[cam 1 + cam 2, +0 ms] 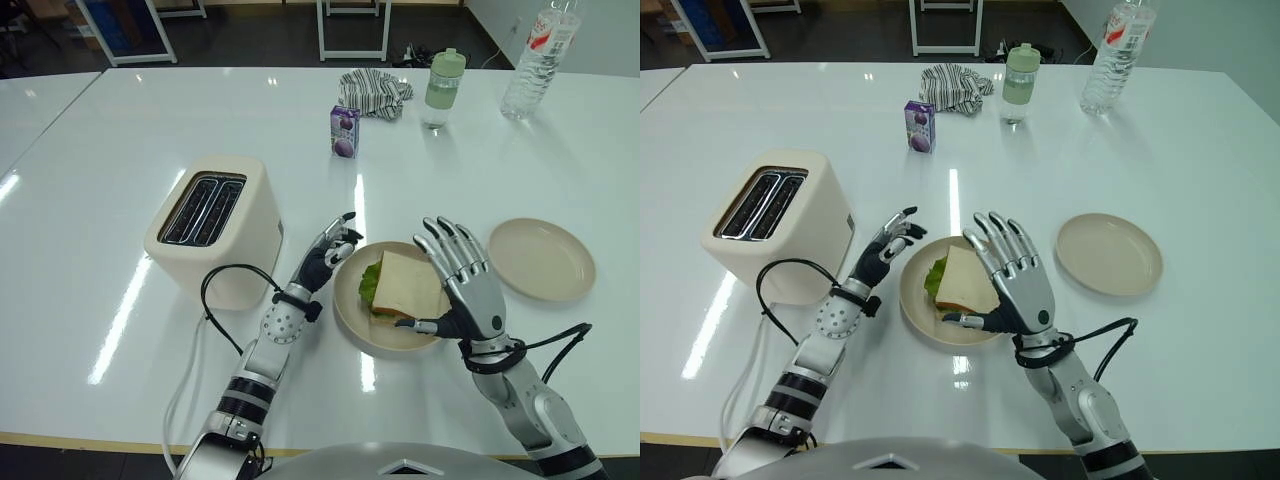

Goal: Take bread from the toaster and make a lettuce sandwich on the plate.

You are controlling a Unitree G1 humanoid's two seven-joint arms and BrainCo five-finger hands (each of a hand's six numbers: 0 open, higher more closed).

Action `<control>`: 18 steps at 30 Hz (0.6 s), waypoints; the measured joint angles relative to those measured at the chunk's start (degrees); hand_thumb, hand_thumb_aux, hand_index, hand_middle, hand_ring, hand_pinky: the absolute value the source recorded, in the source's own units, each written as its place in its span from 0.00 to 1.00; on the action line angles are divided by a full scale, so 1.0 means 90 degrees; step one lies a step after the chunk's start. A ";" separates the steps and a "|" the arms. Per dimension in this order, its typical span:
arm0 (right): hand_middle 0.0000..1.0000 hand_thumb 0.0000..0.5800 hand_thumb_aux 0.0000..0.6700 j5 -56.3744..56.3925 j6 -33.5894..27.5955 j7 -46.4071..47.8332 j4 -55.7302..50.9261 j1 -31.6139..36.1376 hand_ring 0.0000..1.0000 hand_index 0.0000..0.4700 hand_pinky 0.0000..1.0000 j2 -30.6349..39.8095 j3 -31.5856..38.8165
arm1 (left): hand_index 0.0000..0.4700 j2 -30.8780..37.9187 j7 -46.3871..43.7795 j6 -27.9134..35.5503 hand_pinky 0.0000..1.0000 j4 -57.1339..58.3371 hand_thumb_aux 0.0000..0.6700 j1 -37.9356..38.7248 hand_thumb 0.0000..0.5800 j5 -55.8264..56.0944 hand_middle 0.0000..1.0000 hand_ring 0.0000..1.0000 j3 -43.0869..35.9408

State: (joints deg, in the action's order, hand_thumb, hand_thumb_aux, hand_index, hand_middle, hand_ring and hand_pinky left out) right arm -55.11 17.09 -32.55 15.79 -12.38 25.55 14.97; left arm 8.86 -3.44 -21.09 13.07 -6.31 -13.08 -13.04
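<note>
White tabletop (150, 130) runs across my whole feed, its near edge passing just under both forearms and a seam to a neighbouring table on my far left. I see the toaster (212, 228) standing left of centre with its two slots facing up; their long axis runs away from me, leaning a little to the right at the far end, and a white cord runs from its near side. Just right of it sits the plate (345, 305), and on it the bread (408, 285) lies flat, a squarish slice turned so that one corner points away from me, with lettuce (369, 282) showing from under its left edge. My left hand (325, 260) sits between toaster and plate, near the plate's left rim, holding nothing, fingers mostly straight and aimed at the far right. My right hand (465, 285) is at the plate's right rim, back toward the camera, fingers spread wide and pointing away, thumb reaching left along the slice's near edge; I cannot tell whether it touches. A second plate (541, 259) lies just beside that hand on the right. Well apart, toward the far edge, stand a purple carton (344, 131), a striped cloth (375, 93), a green bottle (443, 88) and a clear water bottle (538, 55).
</note>
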 measured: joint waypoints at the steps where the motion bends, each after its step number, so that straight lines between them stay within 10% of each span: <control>1: 1.00 1.00 1.00 0.0340 0.0098 0.0180 0.0037 -0.0123 1.00 1.00 1.00 0.0058 -0.0134 | 1.00 0.0164 -0.0154 -0.0089 1.00 -0.0175 1.00 0.0110 1.00 0.0053 1.00 1.00 0.0019; 10: 1.00 1.00 1.00 0.3420 0.0306 0.3517 0.0371 -0.2025 1.00 1.00 1.00 0.1838 -0.1855 | 1.00 0.2641 -0.3689 0.0369 1.00 -0.2896 1.00 0.1302 1.00 0.1836 1.00 1.00 -0.0117; 18: 1.00 1.00 1.00 0.3236 -0.0233 0.5463 0.0457 -0.2310 1.00 1.00 1.00 0.1881 -0.0752 | 1.00 0.3079 -0.4141 0.1512 1.00 -0.2440 1.00 0.1463 1.00 0.0647 1.00 1.00 -0.0773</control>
State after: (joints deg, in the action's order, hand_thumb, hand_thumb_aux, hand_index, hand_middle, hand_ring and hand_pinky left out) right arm -25.98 15.00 16.62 19.90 -33.17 42.48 8.20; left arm 36.58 -40.71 -7.49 -8.90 6.86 -7.26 -20.00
